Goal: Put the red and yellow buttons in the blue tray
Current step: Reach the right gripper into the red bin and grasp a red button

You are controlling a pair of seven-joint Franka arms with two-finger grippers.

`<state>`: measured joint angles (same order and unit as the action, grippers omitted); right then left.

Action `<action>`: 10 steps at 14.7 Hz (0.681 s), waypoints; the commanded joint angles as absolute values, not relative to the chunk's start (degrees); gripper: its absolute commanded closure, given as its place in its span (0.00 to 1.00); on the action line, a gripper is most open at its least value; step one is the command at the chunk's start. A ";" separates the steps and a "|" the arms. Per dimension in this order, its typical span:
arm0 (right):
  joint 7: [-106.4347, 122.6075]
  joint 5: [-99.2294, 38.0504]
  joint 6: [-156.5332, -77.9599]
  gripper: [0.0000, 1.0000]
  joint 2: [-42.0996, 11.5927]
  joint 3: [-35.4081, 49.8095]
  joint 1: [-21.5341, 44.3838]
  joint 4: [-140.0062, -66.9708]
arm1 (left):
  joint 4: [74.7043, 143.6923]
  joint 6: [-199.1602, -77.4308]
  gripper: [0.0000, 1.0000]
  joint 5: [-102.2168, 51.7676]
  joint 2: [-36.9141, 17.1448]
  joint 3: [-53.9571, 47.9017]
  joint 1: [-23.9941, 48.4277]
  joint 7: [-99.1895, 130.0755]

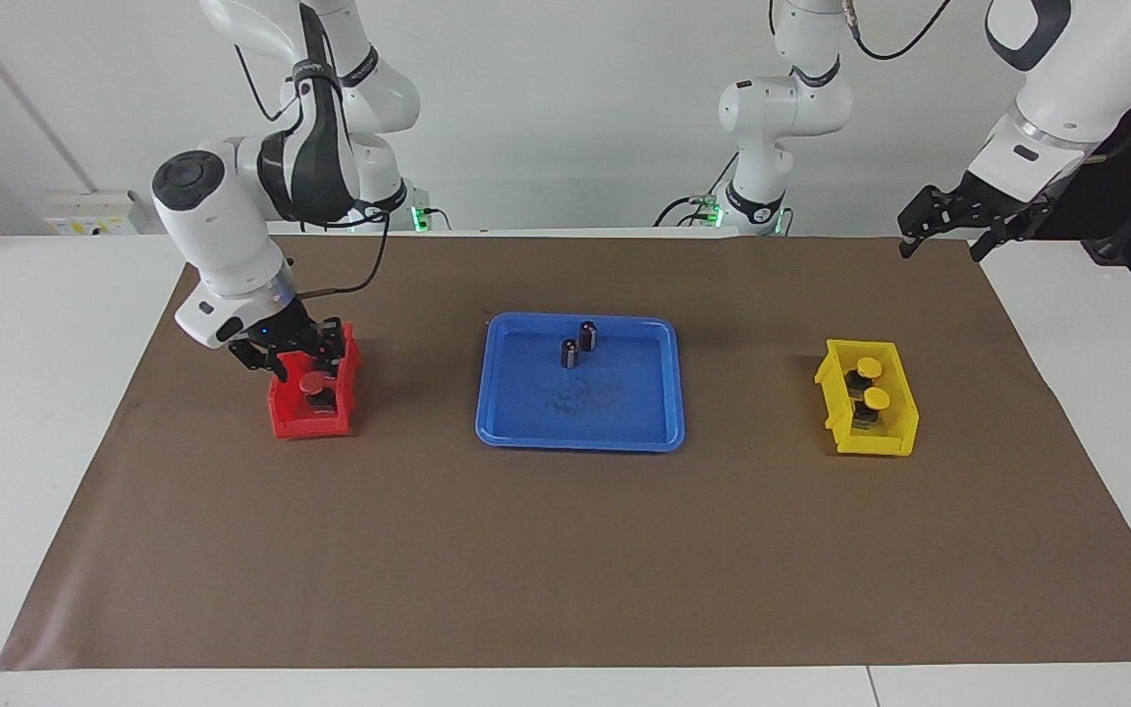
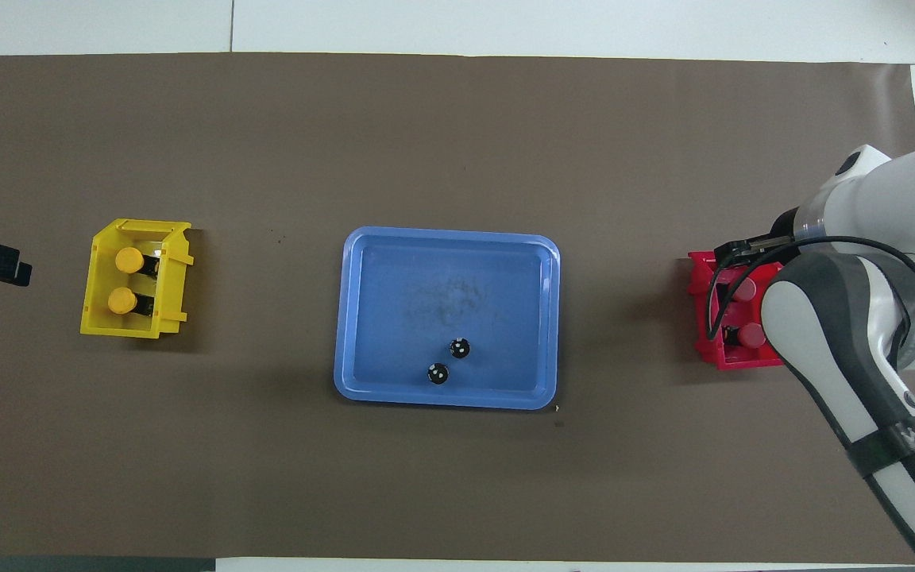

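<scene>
The blue tray [image 1: 580,417] lies at the middle of the mat and also shows in the overhead view [image 2: 445,270]. No buttons are in it. Two yellow buttons [image 1: 868,368] [image 1: 877,398] stand in the small yellow bin [image 1: 894,432]. One red button [image 1: 313,385] shows in the small red bin [image 1: 305,424]. The overhead view shows two red buttons [image 2: 746,287] [image 2: 753,335] there. My right gripper [image 1: 308,358] is open, low over the red bin, just above the red button. My left gripper [image 1: 943,241] is open, empty and raised over the middle of the mat's edge at the left arm's end, where that arm waits.
Two dark capless cylinders [image 1: 587,335] [image 1: 569,353] stand in the tray on the side nearer to the robots. The yellow bin [image 2: 136,278] and the red bin [image 2: 731,353] sit at either end of the brown mat [image 1: 565,550].
</scene>
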<state>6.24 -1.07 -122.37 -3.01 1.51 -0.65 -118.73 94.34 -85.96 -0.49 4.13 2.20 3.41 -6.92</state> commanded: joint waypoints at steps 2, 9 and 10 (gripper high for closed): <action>7.56 -2.11 -125.94 0.35 -2.46 1.58 -1.32 -122.24 | 96.41 -84.56 0.00 0.44 5.80 2.29 3.34 -6.94; 7.73 -2.11 -129.81 0.35 -2.02 1.50 -2.46 -125.86 | 98.26 -85.52 0.00 0.44 6.68 2.29 3.87 -4.31; 7.82 -2.11 -130.16 0.35 -1.93 1.49 -2.72 -126.03 | 98.26 -85.60 0.00 0.44 6.68 2.29 3.87 -4.31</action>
<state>6.36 -1.07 -128.52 -3.31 1.20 -1.72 -124.15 96.36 -84.97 -0.49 4.84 2.23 3.43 -5.56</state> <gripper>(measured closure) 0.344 0.000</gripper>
